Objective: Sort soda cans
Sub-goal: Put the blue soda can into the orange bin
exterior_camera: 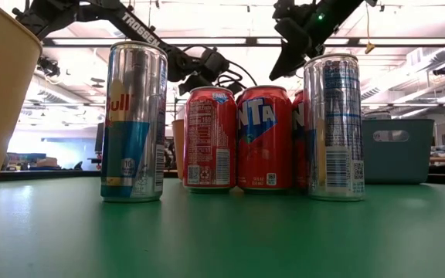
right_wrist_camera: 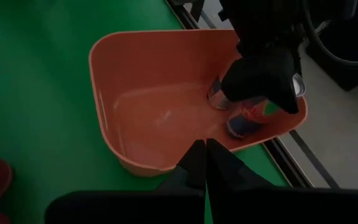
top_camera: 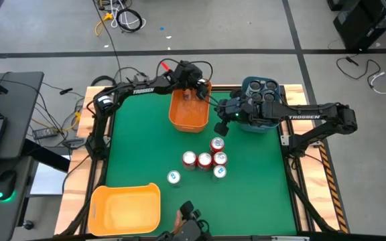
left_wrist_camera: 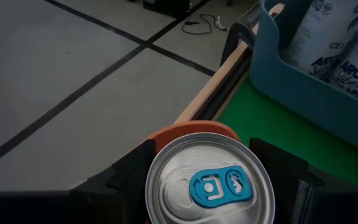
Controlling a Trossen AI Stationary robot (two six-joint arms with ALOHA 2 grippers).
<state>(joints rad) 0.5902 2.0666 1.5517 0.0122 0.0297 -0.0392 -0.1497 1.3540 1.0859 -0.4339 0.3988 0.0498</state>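
Note:
My left gripper [top_camera: 191, 87] reaches down into the far end of the orange bin [top_camera: 187, 112] and is shut on a silver-and-blue soda can [left_wrist_camera: 209, 184]. At least one more can [right_wrist_camera: 219, 93] stands on the bin floor beside it. My right gripper [top_camera: 221, 115] hovers shut and empty between the orange bin and the blue bin [top_camera: 260, 100], which holds white cans [left_wrist_camera: 328, 37]. Several cans stand upright mid-table: red ones [exterior_camera: 238, 139] and tall silver-blue ones [exterior_camera: 134, 123]. My left gripper holds the soda can by its upper wall just under the silver top [left_wrist_camera: 166, 168], pinched between the two fingers [left_wrist_camera: 129, 177], one on either side. The fingers come in at a slant. The can is tilted inside the orange bin [right_wrist_camera: 166, 99]; its lower end is in view.
A yellow bin [top_camera: 126, 207] lies at the table's near left corner. The blue bin stands at the far right edge. Open green table lies left of the can cluster [top_camera: 204, 161]. Cables and a laptop desk lie off the table's left side.

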